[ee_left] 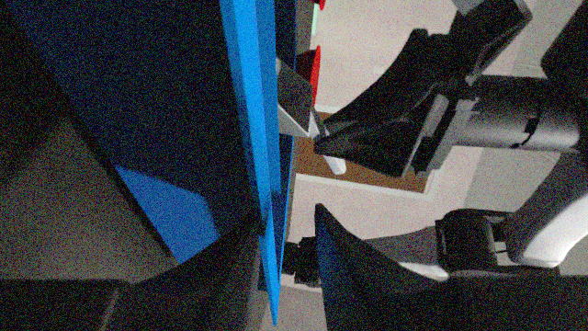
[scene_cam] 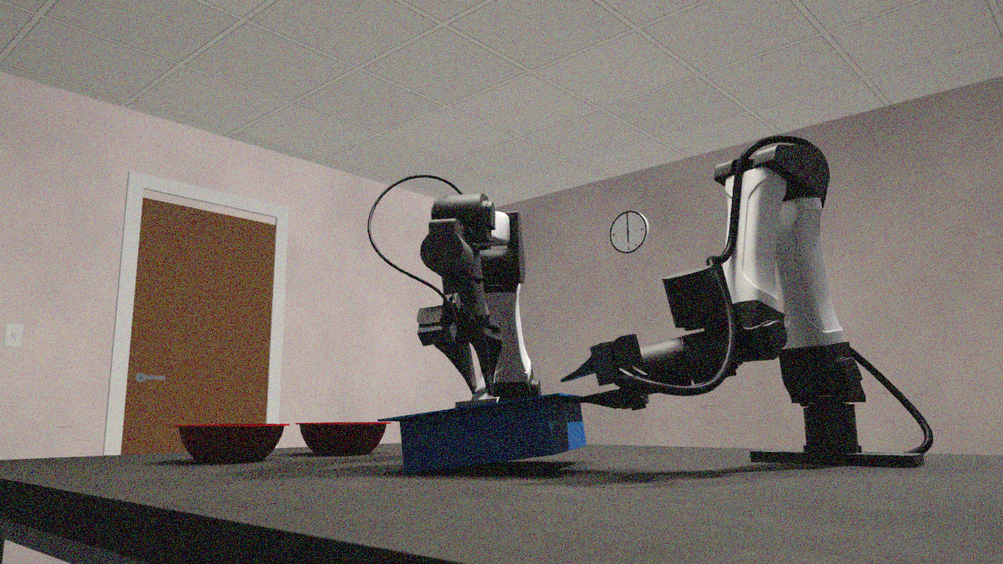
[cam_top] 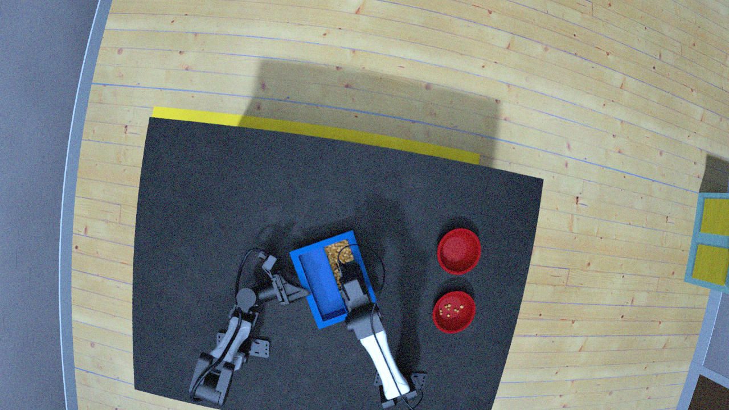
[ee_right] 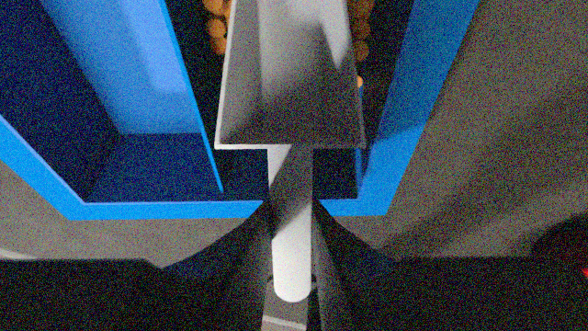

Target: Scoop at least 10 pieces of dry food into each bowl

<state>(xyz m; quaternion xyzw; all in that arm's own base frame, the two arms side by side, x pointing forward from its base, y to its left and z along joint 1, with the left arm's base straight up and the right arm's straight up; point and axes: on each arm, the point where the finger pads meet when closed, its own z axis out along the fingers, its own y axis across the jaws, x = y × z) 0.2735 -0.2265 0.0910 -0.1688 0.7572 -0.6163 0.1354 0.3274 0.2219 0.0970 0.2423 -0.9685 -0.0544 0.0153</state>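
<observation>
The blue box (cam_top: 322,242) (scene_cam: 483,435) (ee_left: 251,92) (ee_right: 161,211) is tilted, its side by my left gripper raised off the table. My left gripper (cam_top: 308,292) (scene_cam: 574,389) (ee_left: 288,208) stands partly open around that rim, one finger under it, without squeezing it. Food (cam_top: 339,250) (ee_right: 217,28) lies in the compartment away from that gripper. My right gripper (scene_cam: 483,395) (ee_right: 291,203) is shut on the handle of the metal scoop (scene_cam: 476,403) (ee_left: 294,92) (ee_right: 285,92), over the food compartment. No food shows in the scoop; its front is out of view. One red bowl (cam_top: 437,318) (scene_cam: 342,439) holds several pieces; the other (cam_top: 439,257) (scene_cam: 233,445) looks empty.
Both bowls stand upright to the right of the box in the top view, with a gap between. The box's other compartment (cam_top: 323,285) shows no food. My right arm (cam_top: 379,351) reaches over the box's near edge. The dark table (cam_top: 213,193) extends beyond the box.
</observation>
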